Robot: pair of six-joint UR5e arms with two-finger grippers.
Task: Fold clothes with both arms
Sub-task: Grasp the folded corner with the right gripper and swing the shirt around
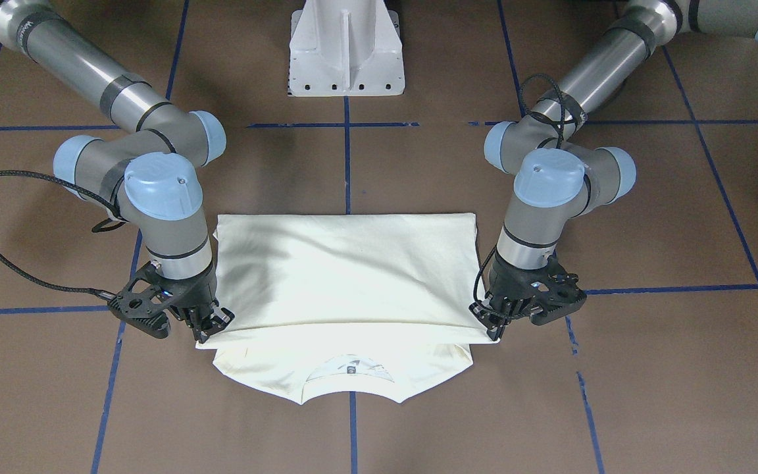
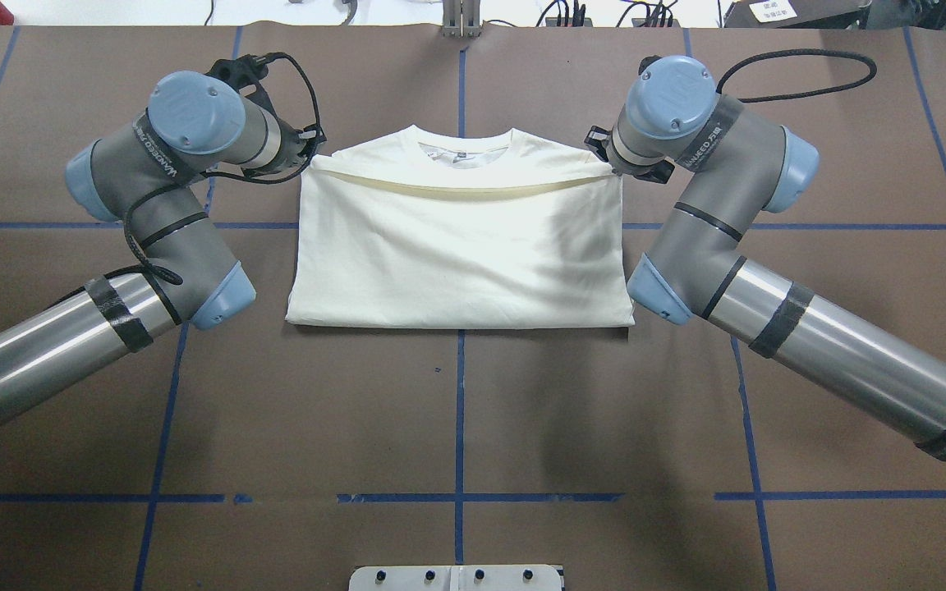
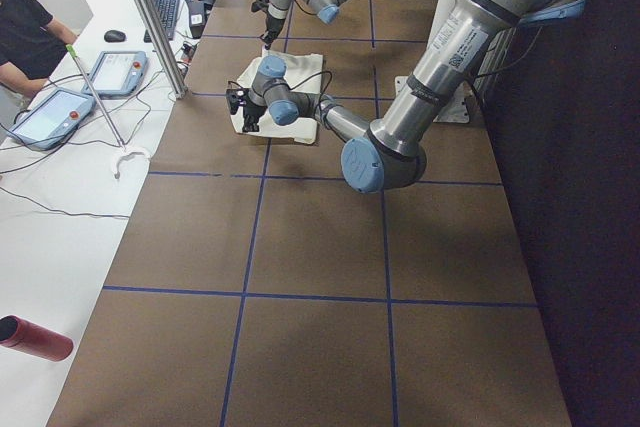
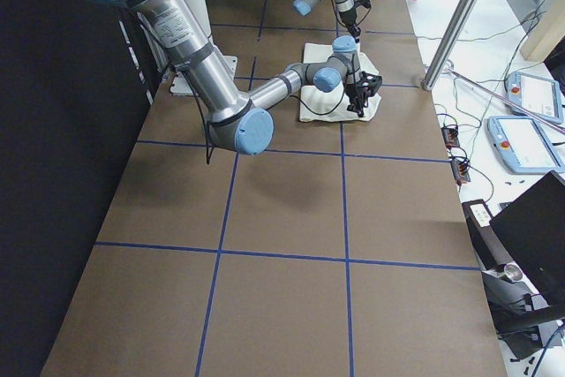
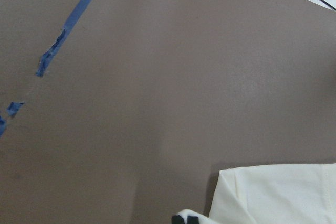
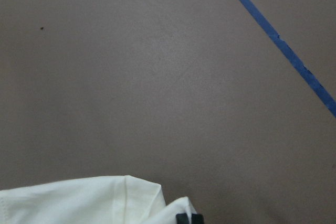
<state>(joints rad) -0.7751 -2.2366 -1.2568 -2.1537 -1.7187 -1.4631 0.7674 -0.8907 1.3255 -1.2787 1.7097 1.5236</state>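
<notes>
The cream T-shirt lies flat in the table's middle, plain side up, with its lower part folded over toward the collar. The cat print is hidden. My left gripper is shut on the folded edge's corner; in the overhead view it is beside the shirt's shoulder. My right gripper is shut on the opposite corner, also seen from overhead. Both hold the edge low, short of the collar. The left wrist view shows cream cloth at the fingertips; the right wrist view shows the same cloth.
The white pedestal base stands behind the shirt. Blue tape lines cross the brown table. In the exterior left view a metal post, tablets and a red bottle sit off the table's far side.
</notes>
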